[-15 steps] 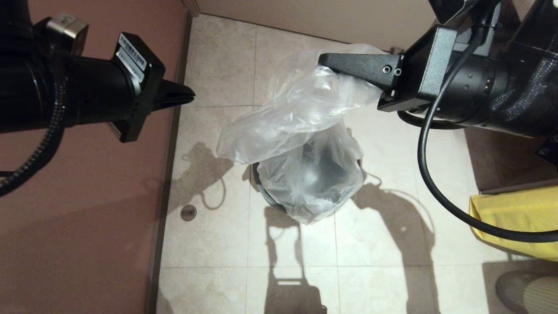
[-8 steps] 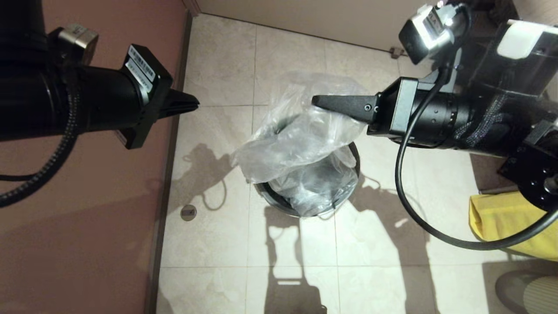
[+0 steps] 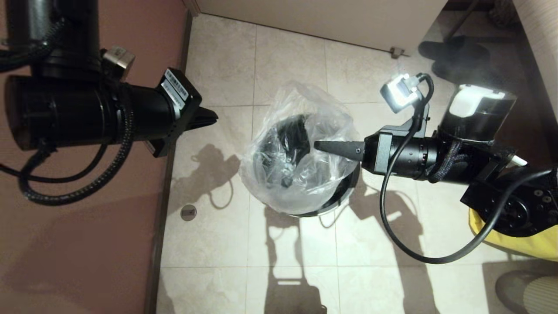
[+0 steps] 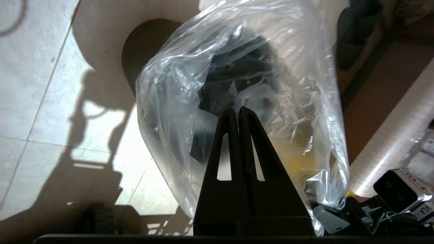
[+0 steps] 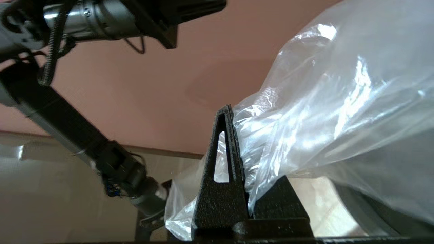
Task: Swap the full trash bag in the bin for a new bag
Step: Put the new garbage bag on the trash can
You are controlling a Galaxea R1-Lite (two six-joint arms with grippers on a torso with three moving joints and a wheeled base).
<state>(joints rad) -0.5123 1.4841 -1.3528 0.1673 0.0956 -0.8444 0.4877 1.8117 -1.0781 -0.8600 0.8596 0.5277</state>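
Head view: the right pincer [image 3: 317, 145] grips the new bag [image 3: 301, 148] over the bin [image 3: 344, 194] on the tiled floor [image 3: 218, 244], apparently to lower the crinkly clear film into the round dark cylinder. The left pincer [image 3: 213, 117] hangs beside it, well apart. A yellow bag [image 3: 514, 244] lies to the right.

Left wrist view: left pincer [image 4: 236, 110] pressed together, empty, aimed at the bag [image 4: 305, 101].

Right wrist view: right pincer [image 5: 230, 110] clamps thin glossy plastic [image 5: 322, 118].
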